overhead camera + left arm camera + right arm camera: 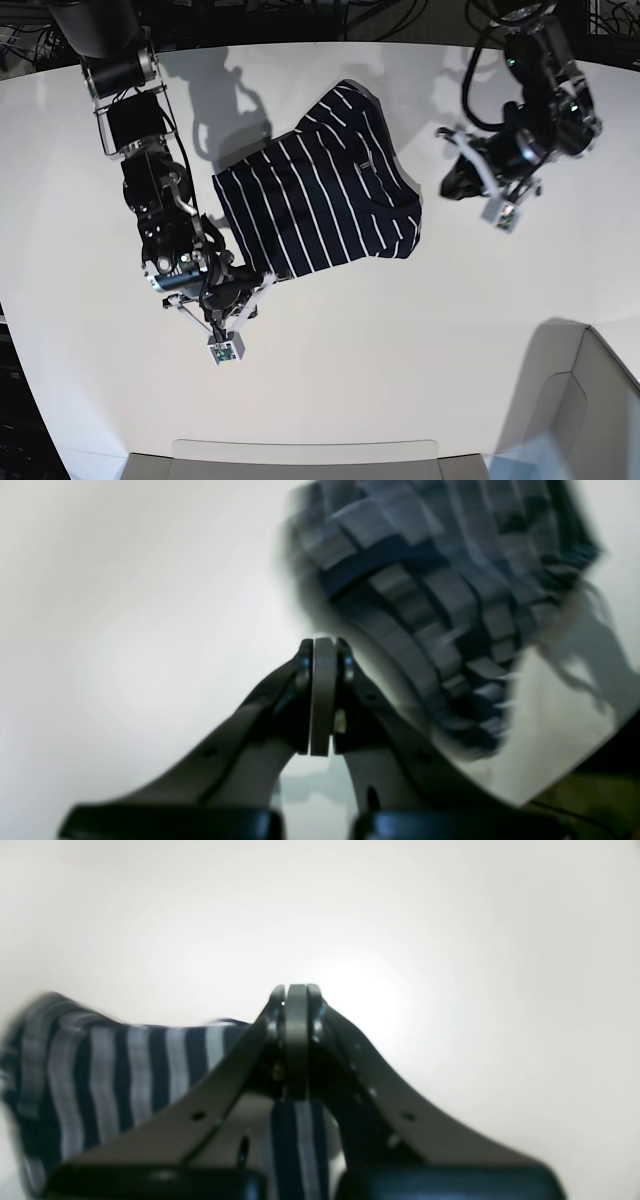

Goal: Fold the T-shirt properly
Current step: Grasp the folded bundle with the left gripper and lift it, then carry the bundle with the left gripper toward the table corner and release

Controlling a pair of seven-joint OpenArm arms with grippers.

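**Shirt partly folded, both claws shut and empty**

The T-shirt (318, 190) lay on the white counter (400, 340), toward its far edge and roughly midway between the two side edges. It had been gathered into a compact, roughly rectangular bundle, with its white stripes running diagonally. No sleeves stuck out in the base view, which suggested that at least one fold was done. The outline was still uneven, though: the far corner rose to a point, and the near edge sat crooked against the counter's edges.

The left claw (323, 650) was clenched, its pads pressed flat together with nothing between them. It hung beside the shirt, apart from the cloth. The right claw (296, 995) was likewise pinched shut on nothing. It sat at the shirt's near corner, with striped fabric visible below and beside its fingers but not caught between the tips.

By my judgement, the task was past its middle. What seemed to remain was a final fold or a squaring of the edges, since the bundle did not yet look neat. Both wrist views were blurred, so finer creases could not be judged.
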